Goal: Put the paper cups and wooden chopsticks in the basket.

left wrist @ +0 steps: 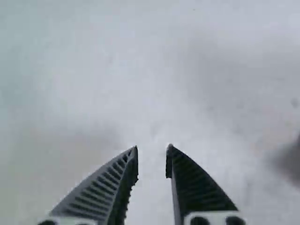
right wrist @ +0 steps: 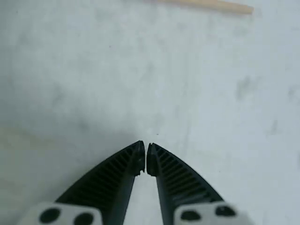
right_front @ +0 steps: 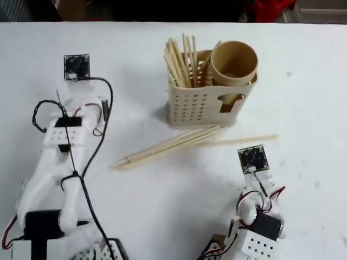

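Loose chopsticks (right_front: 168,145) lie on the table (right_front: 303,162) just in front of the basket (right_front: 190,105), which holds a cup (right_front: 234,64). The right gripper (right wrist: 144,157), tips together and empty, is nearest. It should open first, then pinch a stick mid-length. The left gripper (left wrist: 151,161) stands slightly apart, empty.

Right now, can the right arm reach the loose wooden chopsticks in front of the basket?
Probably yes: bare table lies between the right gripper and the loose wooden chopsticks; its shut jaws must open first.
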Controlling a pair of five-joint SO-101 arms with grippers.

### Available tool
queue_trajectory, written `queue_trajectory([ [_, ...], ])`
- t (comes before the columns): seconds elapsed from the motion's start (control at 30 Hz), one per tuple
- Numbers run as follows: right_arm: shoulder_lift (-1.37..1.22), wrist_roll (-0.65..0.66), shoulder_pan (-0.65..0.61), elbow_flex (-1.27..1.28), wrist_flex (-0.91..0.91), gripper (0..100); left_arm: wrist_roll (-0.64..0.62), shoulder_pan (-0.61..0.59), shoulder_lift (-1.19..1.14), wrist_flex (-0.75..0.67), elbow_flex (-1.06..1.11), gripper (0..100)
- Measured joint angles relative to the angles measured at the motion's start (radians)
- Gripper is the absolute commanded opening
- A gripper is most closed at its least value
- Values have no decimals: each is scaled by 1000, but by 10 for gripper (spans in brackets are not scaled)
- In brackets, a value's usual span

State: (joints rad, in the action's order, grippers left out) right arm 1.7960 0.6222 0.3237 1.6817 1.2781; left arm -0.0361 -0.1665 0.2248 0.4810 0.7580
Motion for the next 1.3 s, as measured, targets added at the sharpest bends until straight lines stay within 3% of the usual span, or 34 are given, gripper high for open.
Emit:
queue_trajectory([
  [0.17,0,0,87,0,0,24,17,21,0,21,3,21],
  [0.47,0,0,241,0,-20,27,252,239,0,374,-112,60],
  [0.67,0,0,273,0,-20,24,364,390,-2,489,-152,75],
  [0.8,0,0,270,0,-20,24,416,460,-2,496,-152,140],
  [1.07,0,0,270,0,-20,24,551,473,-123,477,-153,131],
  [1.3,0,0,270,0,-20,24,563,519,-192,462,-153,131],
])
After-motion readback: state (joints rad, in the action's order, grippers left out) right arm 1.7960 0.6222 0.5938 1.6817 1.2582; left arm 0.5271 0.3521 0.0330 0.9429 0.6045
